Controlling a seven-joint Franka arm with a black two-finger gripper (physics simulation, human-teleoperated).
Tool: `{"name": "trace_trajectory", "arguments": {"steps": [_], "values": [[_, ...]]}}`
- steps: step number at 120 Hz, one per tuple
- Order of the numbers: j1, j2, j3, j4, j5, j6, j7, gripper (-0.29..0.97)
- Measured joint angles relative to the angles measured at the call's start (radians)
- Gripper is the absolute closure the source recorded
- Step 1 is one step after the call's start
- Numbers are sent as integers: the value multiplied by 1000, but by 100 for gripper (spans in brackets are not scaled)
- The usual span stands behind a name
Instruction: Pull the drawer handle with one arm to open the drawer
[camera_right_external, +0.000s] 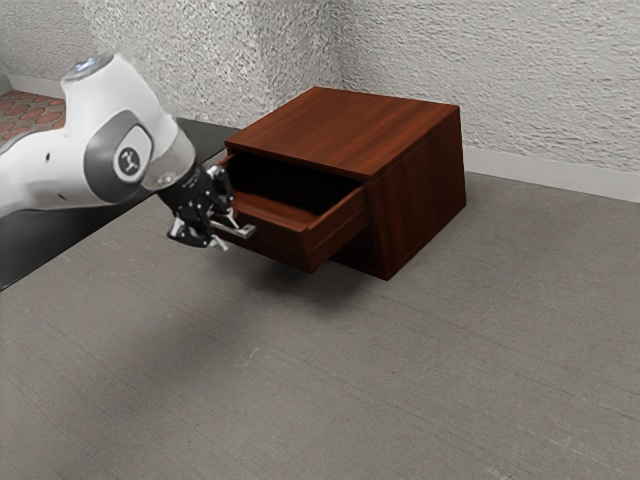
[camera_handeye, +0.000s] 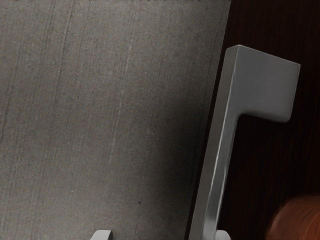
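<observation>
A dark red-brown wooden cabinet (camera_right_external: 400, 150) stands on the grey floor. Its drawer (camera_right_external: 335, 228) is slid part way out toward the exterior view's lower left, and its inside looks empty. A silver bar handle (camera_right_external: 241, 230) (camera_handeye: 220, 160) sits on the drawer front (camera_handeye: 280, 165). My black gripper (camera_right_external: 220, 230) (camera_handeye: 162, 236) is at that handle. In the wrist view the bar runs between my two fingertips (camera_handeye: 102, 235), close to the one on the drawer's side and well apart from the other. The fingers stand open around the bar.
Grey floor (camera_right_external: 330, 380) (camera_handeye: 100, 125) spreads around the cabinet. Rough white walls (camera_right_external: 500, 60) rise behind it. A dark mat or platform (camera_right_external: 40, 235) lies under my arm at the exterior view's left.
</observation>
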Motion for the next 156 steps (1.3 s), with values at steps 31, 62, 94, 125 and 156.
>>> {"name": "trace_trajectory", "arguments": {"steps": [31, 62, 94, 125, 156], "values": [[5, -43, 3, -59, 1, 13, 0, 50], [5, -87, 12, -109, 0, 20, 0, 50], [0, -118, 20, -133, 2, 22, 1, 50], [2, -150, 19, -116, 12, 21, 0, 49], [-94, -188, 8, 265, 43, -332, -5, 17]]}}
